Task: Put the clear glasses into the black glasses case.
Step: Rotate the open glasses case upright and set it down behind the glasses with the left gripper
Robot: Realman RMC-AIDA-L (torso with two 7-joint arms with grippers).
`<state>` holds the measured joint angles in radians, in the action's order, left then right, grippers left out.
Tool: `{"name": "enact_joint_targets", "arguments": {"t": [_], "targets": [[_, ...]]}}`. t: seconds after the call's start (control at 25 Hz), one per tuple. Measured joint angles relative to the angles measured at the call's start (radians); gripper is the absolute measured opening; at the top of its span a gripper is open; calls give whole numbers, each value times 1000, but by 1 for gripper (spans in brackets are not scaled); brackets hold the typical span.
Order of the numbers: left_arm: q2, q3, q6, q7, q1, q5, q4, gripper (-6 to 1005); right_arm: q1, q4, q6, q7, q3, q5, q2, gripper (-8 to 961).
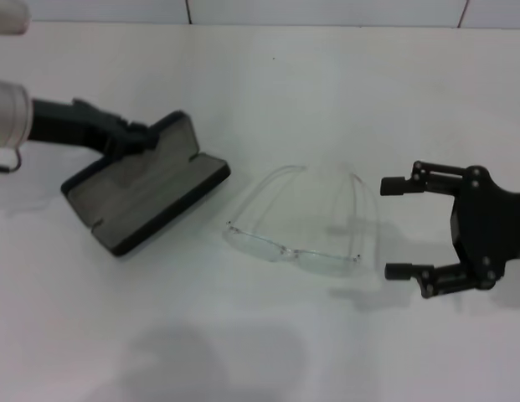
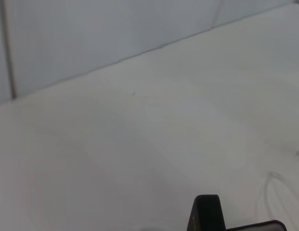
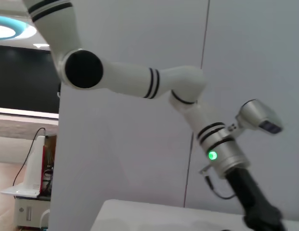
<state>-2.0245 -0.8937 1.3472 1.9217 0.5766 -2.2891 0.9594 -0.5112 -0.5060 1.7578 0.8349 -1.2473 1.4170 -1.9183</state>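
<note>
Right tool: fingers spread wide and pointing at the glasses, holding nothing; arm reaches in from the right, well above the surface.
Glasses: lying on the white surface between both tools, temple arms unfolded, just beside the right tool.
Case: open, grey lining showing, left of the glasses.
Left tool: at the case's raised lid, arm stretched in level from the left; grip cannot be told.
</note>
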Motion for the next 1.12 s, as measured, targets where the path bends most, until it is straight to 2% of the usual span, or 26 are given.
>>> {"name": "enact_joint_targets", "arguments": {"t": [0.08, 0.28, 0.44, 0.52, 0.6, 0.76, 1.12], "targets": [[-10, -8, -1, -41, 21, 3, 31, 204, 11, 0, 5, -24, -2, 2, -7, 857], [-39, -25, -28, -212, 106, 10, 42, 229, 29, 3, 10, -60, -4, 2, -18, 857], [-55, -122, -177, -375, 156, -3, -28, 249, 35, 10, 11, -82, -7, 3, -29, 857], [-56, -189, -267, -418, 189, -13, -86, 259, 47, 9, 12, -91, -6, 3, -30, 857], [-56, -227, -301, -436, 219, -16, -127, 269, 64, 4, 13, -95, -2, 3, -32, 856], [-60, -250, -262, -456, 263, -10, -161, 289, 68, 8, 14, -95, -1, 4, -32, 856], [-63, -289, -147, -452, 272, 53, -157, 334, 69, 3, 17, -96, -1, 3, -32, 855]]}}
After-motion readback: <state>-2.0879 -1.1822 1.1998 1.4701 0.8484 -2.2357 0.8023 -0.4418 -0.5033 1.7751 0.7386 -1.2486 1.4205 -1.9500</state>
